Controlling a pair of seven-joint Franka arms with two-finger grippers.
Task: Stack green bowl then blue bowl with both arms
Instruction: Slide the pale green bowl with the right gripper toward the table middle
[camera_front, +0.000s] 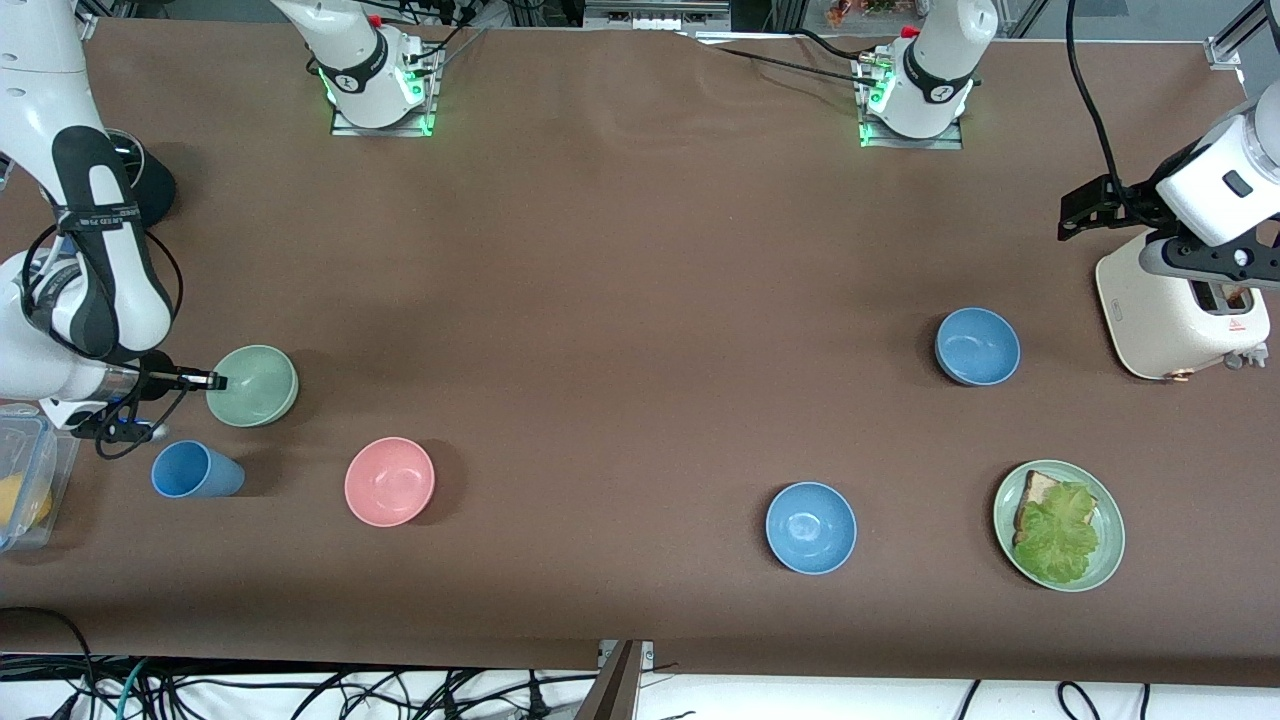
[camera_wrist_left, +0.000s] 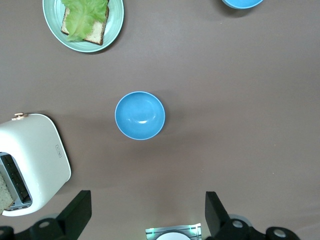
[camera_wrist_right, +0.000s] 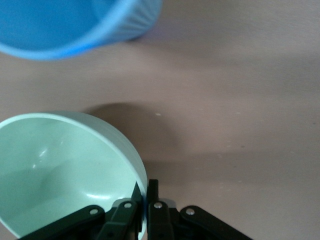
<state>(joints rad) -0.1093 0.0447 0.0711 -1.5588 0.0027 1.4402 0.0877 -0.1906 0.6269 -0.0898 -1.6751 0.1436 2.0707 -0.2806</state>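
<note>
The pale green bowl (camera_front: 252, 385) is at the right arm's end of the table. My right gripper (camera_front: 214, 380) is shut on its rim, one finger inside and one outside, as the right wrist view shows (camera_wrist_right: 145, 189) with the green bowl (camera_wrist_right: 60, 170) tipped a little over its shadow. Two blue bowls stand toward the left arm's end: one (camera_front: 977, 346) beside the toaster, one (camera_front: 811, 527) nearer the front camera. My left gripper (camera_front: 1088, 210) is open and empty, high beside the toaster. Its wrist view shows the left gripper (camera_wrist_left: 147, 207) and the first blue bowl (camera_wrist_left: 140, 115).
A pink bowl (camera_front: 389, 480) and a blue cup (camera_front: 195, 470) stand nearer the front camera than the green bowl. A clear box (camera_front: 25, 480) is at the table's end. A white toaster (camera_front: 1180, 310) and a green plate (camera_front: 1108, 520) with bread and lettuce are at the left arm's end.
</note>
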